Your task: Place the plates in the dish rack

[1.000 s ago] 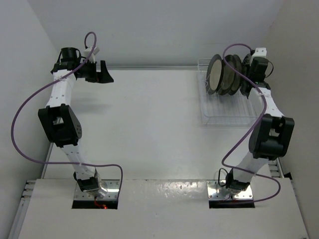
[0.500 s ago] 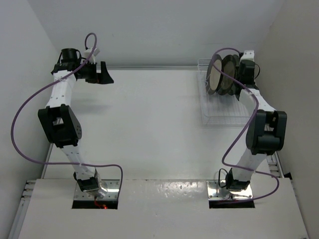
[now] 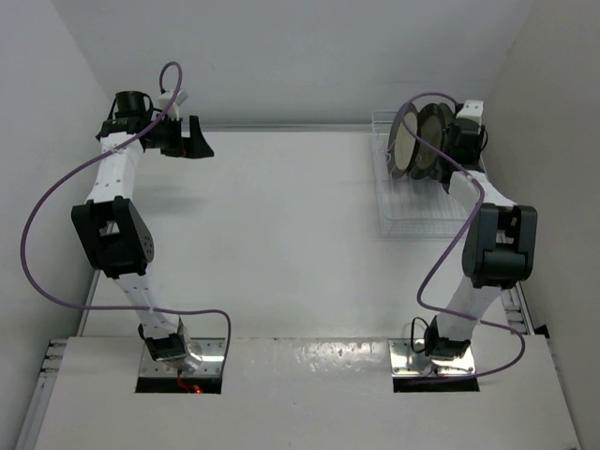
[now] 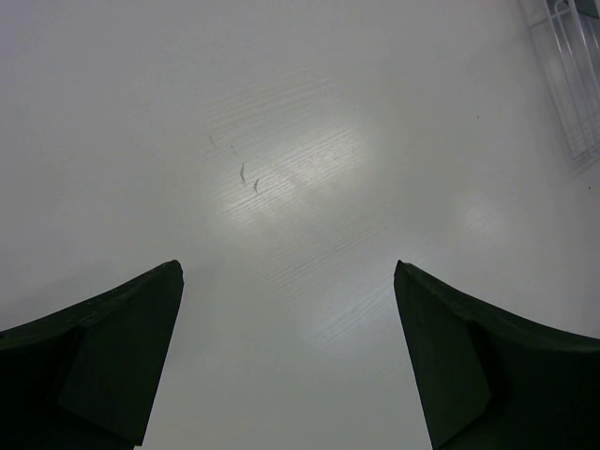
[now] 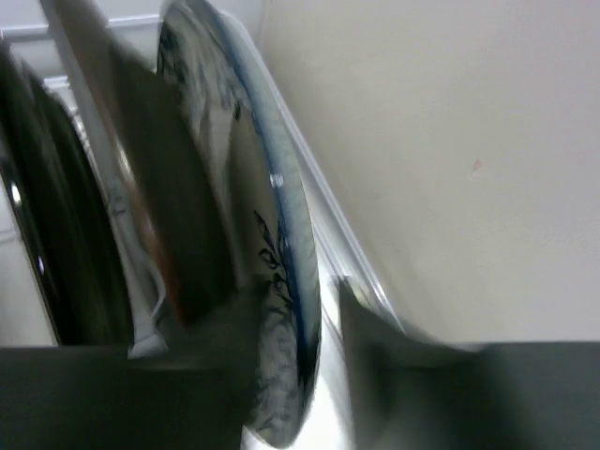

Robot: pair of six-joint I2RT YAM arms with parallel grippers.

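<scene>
The left gripper (image 4: 286,267) is held wide open over the bare table (image 4: 281,141) at the far left, and nothing is gripped in it. The right gripper (image 5: 300,291) is set at the rack (image 3: 424,214) in the far right corner, where the plates (image 3: 410,145) are stood on edge in a close row at the rack's far end. Their number cannot be counted with certainty.

In the right wrist view the rim of the blue plate (image 5: 286,253) is seen between the two fingers (image 5: 403,394), with the dark plates (image 5: 47,234) just beside it. The view is blurred, and a thin pale gap seems to be left between the rim and one finger. The plate is being let go.

The loading is judged to be nearly finished, so the risk lies in the release and the withdrawal.

- If the plate is let go before it is seated between the bars, it may slide flat or lean on its neighbours.
- If the fingers are drawn away at an angle, or while not fully parted, the rim may be dragged along and the whole row tipped.
- The light rack may be shoved.
- The cable (image 3: 424,96) looped above the plates may be caught on a rim.
</scene>
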